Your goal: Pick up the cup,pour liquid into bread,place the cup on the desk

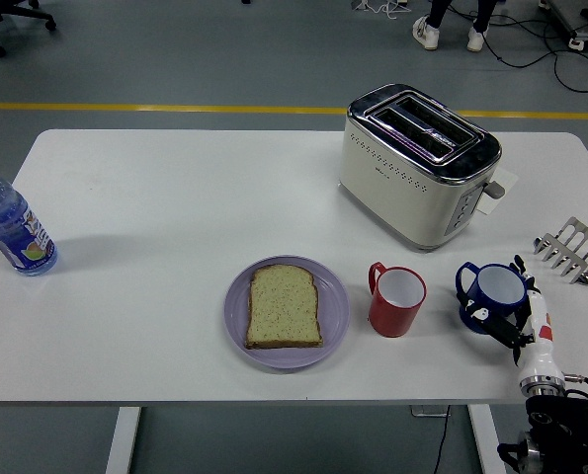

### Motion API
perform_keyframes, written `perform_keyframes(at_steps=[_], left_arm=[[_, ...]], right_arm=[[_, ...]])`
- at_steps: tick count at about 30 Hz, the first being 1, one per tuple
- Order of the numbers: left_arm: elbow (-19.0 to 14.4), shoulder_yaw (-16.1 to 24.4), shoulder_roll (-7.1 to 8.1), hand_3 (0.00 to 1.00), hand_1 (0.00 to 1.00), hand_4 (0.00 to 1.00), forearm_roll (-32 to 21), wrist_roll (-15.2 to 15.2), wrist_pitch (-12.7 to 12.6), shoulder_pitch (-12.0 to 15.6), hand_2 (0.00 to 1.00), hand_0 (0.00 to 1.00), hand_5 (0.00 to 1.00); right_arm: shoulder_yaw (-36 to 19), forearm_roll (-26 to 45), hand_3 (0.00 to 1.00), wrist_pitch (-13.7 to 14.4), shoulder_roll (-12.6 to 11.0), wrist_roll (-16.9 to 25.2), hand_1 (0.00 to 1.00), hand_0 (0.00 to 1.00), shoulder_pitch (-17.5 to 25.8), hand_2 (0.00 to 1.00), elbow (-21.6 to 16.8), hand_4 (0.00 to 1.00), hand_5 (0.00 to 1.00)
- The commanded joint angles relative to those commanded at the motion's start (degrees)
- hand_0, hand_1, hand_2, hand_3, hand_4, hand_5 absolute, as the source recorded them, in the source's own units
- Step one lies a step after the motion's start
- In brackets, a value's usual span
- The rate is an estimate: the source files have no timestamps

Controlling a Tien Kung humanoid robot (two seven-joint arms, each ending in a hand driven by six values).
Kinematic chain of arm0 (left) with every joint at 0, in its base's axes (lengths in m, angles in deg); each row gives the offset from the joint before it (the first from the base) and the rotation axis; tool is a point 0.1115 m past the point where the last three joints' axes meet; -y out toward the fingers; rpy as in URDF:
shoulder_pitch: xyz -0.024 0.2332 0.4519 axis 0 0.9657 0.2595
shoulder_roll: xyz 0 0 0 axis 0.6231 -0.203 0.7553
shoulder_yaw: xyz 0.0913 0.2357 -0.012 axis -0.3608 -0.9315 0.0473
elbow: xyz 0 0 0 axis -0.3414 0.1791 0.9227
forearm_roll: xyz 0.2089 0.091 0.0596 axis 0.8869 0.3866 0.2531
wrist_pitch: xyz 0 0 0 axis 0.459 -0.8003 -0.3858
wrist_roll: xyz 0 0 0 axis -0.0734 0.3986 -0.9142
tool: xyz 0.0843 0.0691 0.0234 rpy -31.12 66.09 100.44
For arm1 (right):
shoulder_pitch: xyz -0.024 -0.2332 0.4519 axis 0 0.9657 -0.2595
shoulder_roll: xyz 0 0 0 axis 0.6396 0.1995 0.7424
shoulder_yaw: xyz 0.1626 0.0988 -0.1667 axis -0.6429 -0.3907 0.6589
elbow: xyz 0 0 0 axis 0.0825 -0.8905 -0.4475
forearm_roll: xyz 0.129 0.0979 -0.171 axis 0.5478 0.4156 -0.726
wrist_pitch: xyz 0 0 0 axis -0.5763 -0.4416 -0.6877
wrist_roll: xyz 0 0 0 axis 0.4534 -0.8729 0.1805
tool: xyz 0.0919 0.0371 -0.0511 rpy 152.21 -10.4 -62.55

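Note:
A blue cup [498,286] with one handle stands on the white table [175,197] at the front right. My right hand [503,296] comes up from the lower right corner and wraps it: the thumb [482,316] presses low on the cup's front, the other fingers [522,269] lie along its right and back. The cup still rests on the table. A slice of bread [285,306] lies flat on a lilac plate [335,314] at the front centre. A red cup [396,300] stands between the plate and the blue cup. My left arm is out of sight.
A cream toaster [419,163] stands behind the cups. A metal toast rack [571,249] sits at the right edge, close to my hand. A blue-capped water bottle [12,225] stands at the far left. A person's feet show at the top.

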Motion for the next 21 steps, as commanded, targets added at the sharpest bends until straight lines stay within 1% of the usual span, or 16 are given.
perform_keyframes(at_steps=[5,6,11,12,17,18,21], left_arm=[[0.0,0.0,0.00,0.554,0.646,0.325,-0.1,0.0,0.0,0.0,0.657,0.635,0.838],[0.0,0.0,0.00,0.553,0.646,0.324,-0.1,0.0,0.0,0.0,0.657,0.635,0.838],[0.0,-0.2,0.00,0.553,0.646,0.324,-0.2,0.0,0.0,0.0,0.657,0.635,0.838],[0.0,-0.2,0.00,0.553,0.646,0.324,-0.2,0.0,0.0,0.0,0.657,0.635,0.838],[0.1,-0.6,0.00,0.553,0.646,0.324,-0.3,0.0,0.0,0.0,0.657,0.635,0.838],[0.1,-0.6,0.00,0.553,0.647,0.324,-0.3,0.0,0.0,0.0,0.657,0.635,0.837],[0.0,-0.6,0.00,0.553,0.647,0.324,-0.3,0.0,0.0,0.0,0.657,0.635,0.837]], right_arm=[[0.2,0.7,0.998,0.0,0.1,0.3,0.868,0.949,-0.3,0.966,0.7,0.990,0.152],[0.2,0.8,0.998,0.1,0.1,0.4,0.848,0.934,-0.3,0.936,0.8,0.987,0.141],[0.5,0.9,0.998,0.5,0.2,0.4,0.848,0.934,-0.7,0.936,1.7,0.987,0.141],[0.5,1.0,0.966,0.6,0.2,0.5,0.807,0.923,-0.8,0.887,1.9,0.985,0.139],[0.9,2.6,0.966,1.6,0.3,2.4,0.807,0.923,-0.9,0.887,2.8,0.985,0.139],[0.9,2.9,0.904,1.8,0.3,2.8,0.755,0.881,-0.9,0.814,2.8,0.976,0.133],[1.0,3.8,0.904,1.9,0.3,3.4,0.755,0.881,-0.9,0.814,3.0,0.976,0.133]])
